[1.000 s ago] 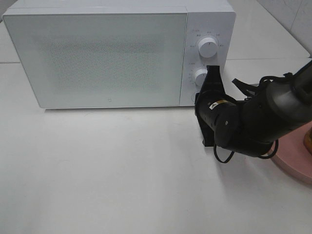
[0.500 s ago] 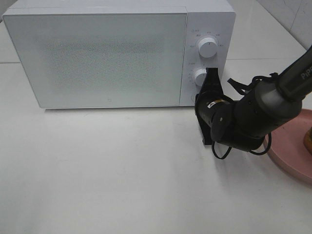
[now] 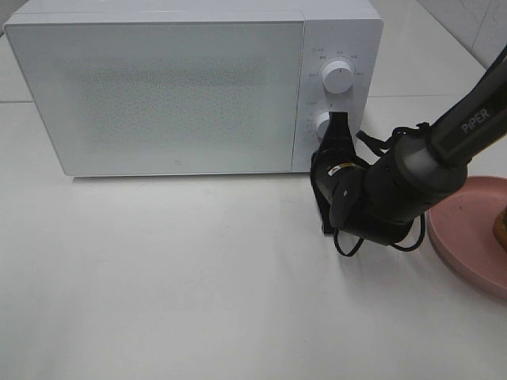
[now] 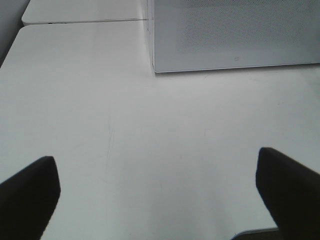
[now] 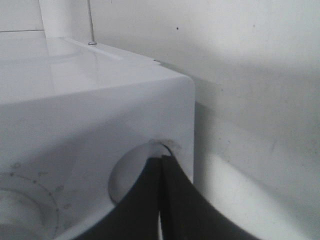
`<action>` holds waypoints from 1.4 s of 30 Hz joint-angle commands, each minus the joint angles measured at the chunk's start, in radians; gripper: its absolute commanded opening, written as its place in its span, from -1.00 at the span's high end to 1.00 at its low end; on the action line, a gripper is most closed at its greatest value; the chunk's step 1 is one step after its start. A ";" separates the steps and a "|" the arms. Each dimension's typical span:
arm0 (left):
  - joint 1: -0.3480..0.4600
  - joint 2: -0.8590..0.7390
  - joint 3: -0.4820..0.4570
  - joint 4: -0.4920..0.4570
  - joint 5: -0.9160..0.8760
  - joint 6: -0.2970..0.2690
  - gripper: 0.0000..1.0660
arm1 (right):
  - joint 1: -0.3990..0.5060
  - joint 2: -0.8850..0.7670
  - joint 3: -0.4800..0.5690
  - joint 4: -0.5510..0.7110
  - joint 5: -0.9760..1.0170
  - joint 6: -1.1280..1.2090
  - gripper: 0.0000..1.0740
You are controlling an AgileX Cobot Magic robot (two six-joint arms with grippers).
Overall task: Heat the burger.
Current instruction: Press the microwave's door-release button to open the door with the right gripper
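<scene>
Nearer microwave (image 3: 158,87), right end effector (image 3: 340,123)

Open table (image 3: 158,301) fronts the microwave (image 3: 158,95), pink plate (image 3: 467,237) at right

burger (image 3: 501,228): only a sliver in view, at the far right edge of the high camera.
Narrow golden-brown strip with a slight gloss, cut off by the frame edge, so dome shape, fillings and tilt can't be read. It's on the round pink plate (image 3: 463,237), toward the plate's far right side. The plate is on the white table, right of the white microwave (image 3: 158,87) and nearer the camera than its front, well apart from it. Microwave door is closed and the burger is outside it.
</scene>
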 commanded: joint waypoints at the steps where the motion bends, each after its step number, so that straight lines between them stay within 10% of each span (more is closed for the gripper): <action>1: 0.002 -0.017 0.003 -0.006 -0.011 -0.006 -0.87 | -0.005 -0.002 -0.016 0.013 -0.058 -0.005 1.00; 42: 0.002 -0.017 0.003 -0.006 -0.011 -0.006 -0.87 | -0.004 0.022 -0.164 0.091 -0.147 -0.146 1.00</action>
